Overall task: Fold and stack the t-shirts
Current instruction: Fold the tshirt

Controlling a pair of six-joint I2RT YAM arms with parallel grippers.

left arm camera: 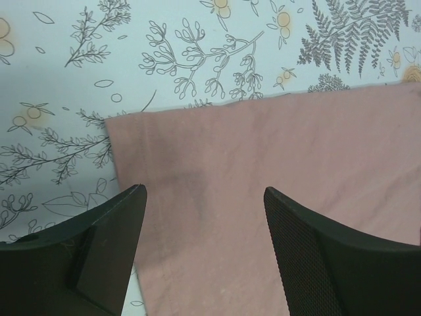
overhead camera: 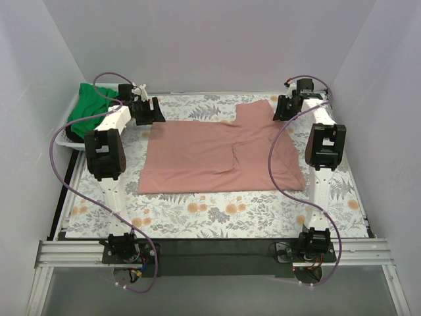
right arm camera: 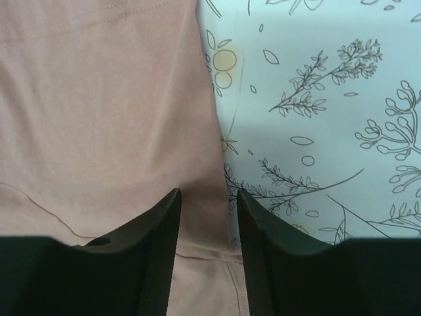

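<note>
**Pink shirt first:** A dusty salmon-pink short-sleeved cloth t-shirt (overhead camera: pixel 197 158) is seen spread on the grey-and-orange floral-patterned cloth (overhead camera: pixel 217 210) at the middle of the table. A bright green cloth t-shirt (overhead camera: pixel 89 108) is seen bunched in the white slotted plastic basket (overhead camera: pixel 64 139) at the far left.

The left gripper (overhead camera: pixel 150 112) is poised over the pink shirt's far left corner. Its jaws are spread wide, with only flat fabric below them. The right gripper (overhead camera: pixel 284 107) is set at the shirt's far right edge. In the wrist view its jaws are shown narrowly parted and straddling that edge, and the cloth there is flat and not pinched.

The step in hand is judged to be taking hold of the pink shirt's far edge for a fold; stacking has not been begun. The next move is thought to call for both grippers to be lowered and closed on the shirt alone, not on the patterned cloth beneath. The edge would then be drawn evenly toward the near side.
</note>
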